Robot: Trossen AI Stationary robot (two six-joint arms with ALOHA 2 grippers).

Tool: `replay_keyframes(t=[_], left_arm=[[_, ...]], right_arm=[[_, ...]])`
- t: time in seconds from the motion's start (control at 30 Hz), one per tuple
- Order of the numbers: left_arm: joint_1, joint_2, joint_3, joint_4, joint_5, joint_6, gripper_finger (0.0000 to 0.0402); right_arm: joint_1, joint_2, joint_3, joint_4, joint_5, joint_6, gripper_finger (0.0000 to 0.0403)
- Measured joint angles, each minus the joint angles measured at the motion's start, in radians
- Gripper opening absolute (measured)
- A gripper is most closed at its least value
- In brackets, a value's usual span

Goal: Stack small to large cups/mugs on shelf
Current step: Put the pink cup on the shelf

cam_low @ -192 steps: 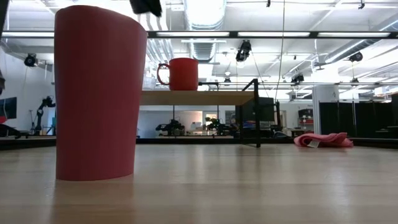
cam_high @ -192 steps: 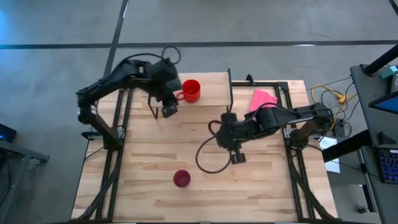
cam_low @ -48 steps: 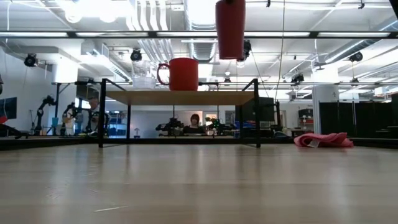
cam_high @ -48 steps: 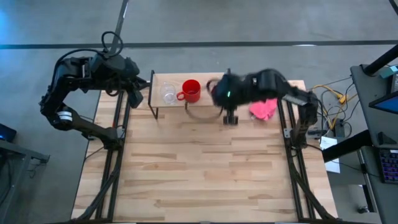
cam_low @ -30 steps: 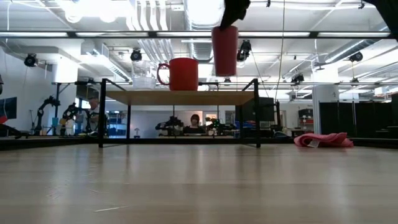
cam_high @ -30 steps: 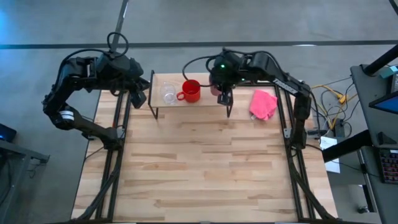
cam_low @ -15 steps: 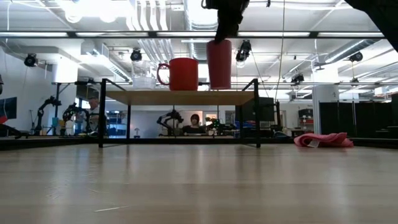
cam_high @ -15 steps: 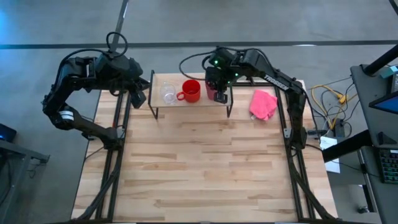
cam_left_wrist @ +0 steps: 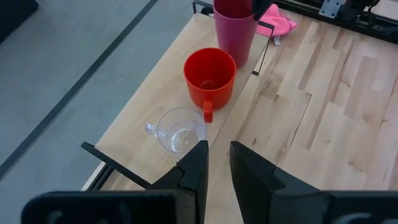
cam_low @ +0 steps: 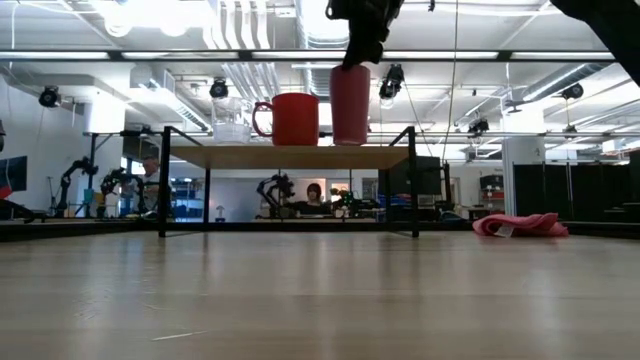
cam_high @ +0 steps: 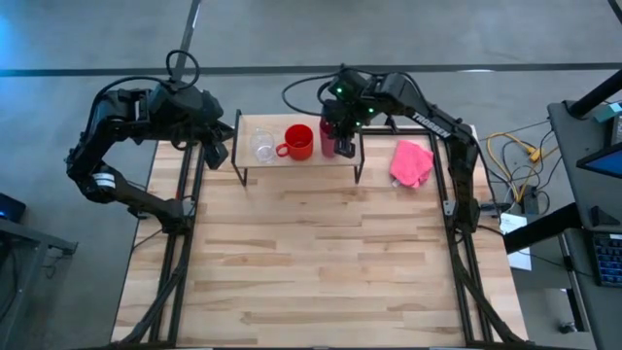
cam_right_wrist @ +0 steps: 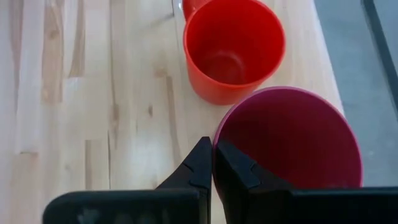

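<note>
The shelf (cam_high: 292, 122) stands at the table's far edge. Three vessels stand on its top in a row: the clear glass cup (cam_high: 262, 146) at the left, the red-orange mug (cam_high: 299, 142) in the middle, and the magenta tumbler (cam_high: 327, 139) close to the mug's right. In the low view the tumbler (cam_low: 350, 105) has its base at the level of the shelf top (cam_low: 290, 156). My right gripper (cam_right_wrist: 213, 163) is above the tumbler, shut on it. My left gripper (cam_left_wrist: 219, 165) hangs off the shelf's left end, narrowly open and empty. My right gripper pinches the tumbler's rim (cam_right_wrist: 217, 134) on the side toward the shelf's front, one finger (cam_right_wrist: 239, 171) inside the cup and one (cam_right_wrist: 196, 168) outside. It comes from above, pointing down. The tumbler is upright, and its base appears to rest on the shelf top.
A pink cloth (cam_high: 410, 162) lies on the table right of the shelf. A black cable loops above the right arm (cam_high: 301, 92). The wide wooden tabletop (cam_high: 321, 253) lies near the shelf's front. A person shows in the room behind (cam_low: 316, 193).
My right gripper carried the tumbler up from the table to the shelf beside the mug. The tumbler went from standing on the table to standing at shelf-top level beside the mug.
</note>
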Motion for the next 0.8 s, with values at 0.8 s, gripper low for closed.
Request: replay_keyframes(t=[0.8], left_arm=[[-0.001, 0.0, 0.0, 0.0, 0.0, 0.002, 0.0052]], right_arm=[[-0.004, 0.0, -0.033, 0.005, 0.008, 0.007, 0.0008]])
